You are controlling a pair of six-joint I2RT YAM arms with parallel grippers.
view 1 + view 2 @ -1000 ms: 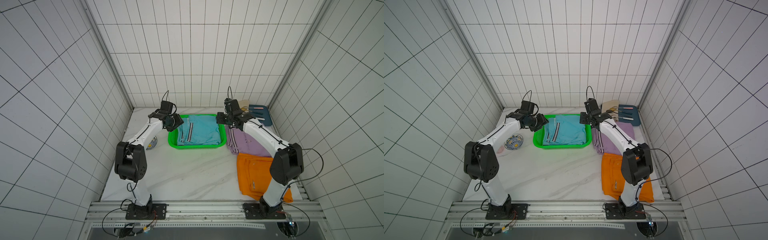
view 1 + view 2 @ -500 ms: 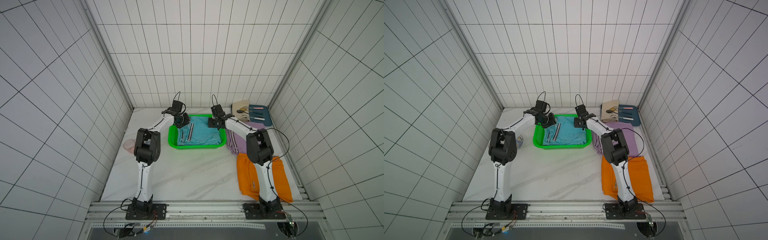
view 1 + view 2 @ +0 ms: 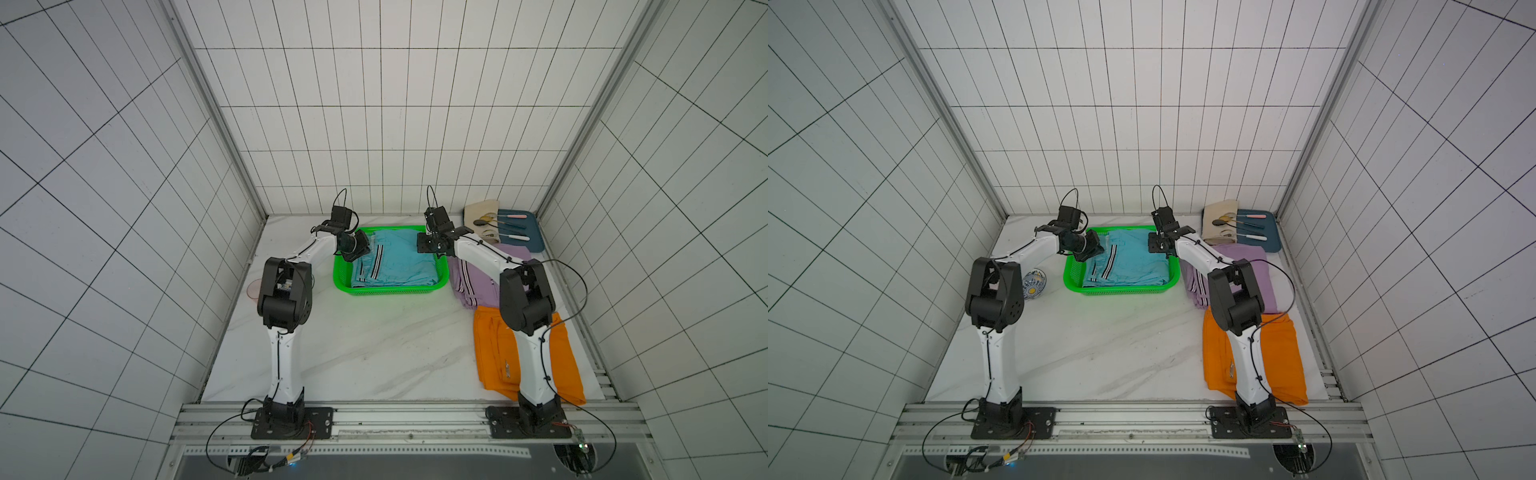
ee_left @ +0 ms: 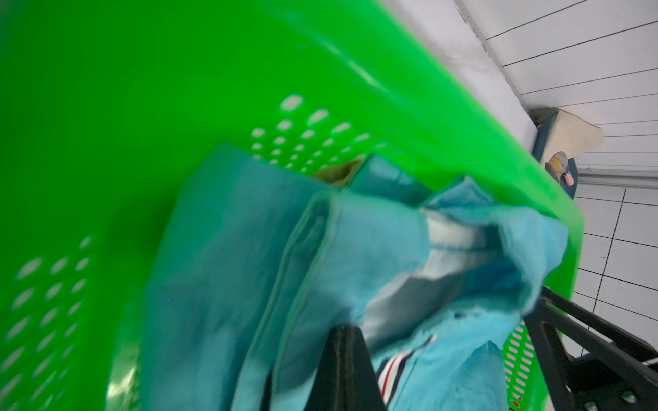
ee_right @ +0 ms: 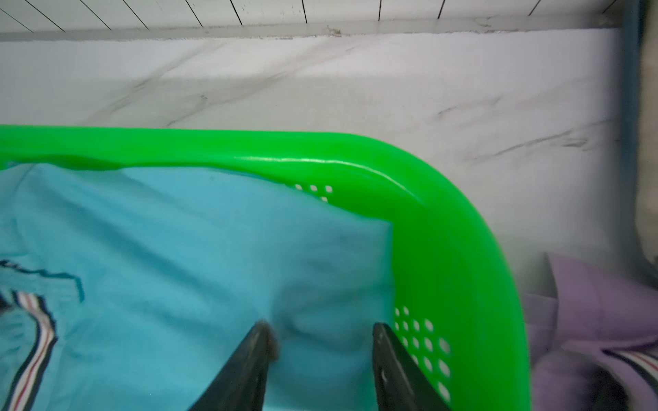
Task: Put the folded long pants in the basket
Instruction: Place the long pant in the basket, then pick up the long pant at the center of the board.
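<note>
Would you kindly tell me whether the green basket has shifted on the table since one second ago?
Yes, slightly: in a top view the green basket has a little wider gap to the dark blue tray than before.

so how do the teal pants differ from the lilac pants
Colour: the teal pants are blue-green, the lilac pants pale purple. Place: the teal pants lie inside the green basket; the lilac pants lie on the table just outside it, on the robot's right. View: the right arm crosses over the lilac pants and hides part; the teal pants show nearly whole. Both are folded and carry a black-and-white stripe.
</note>
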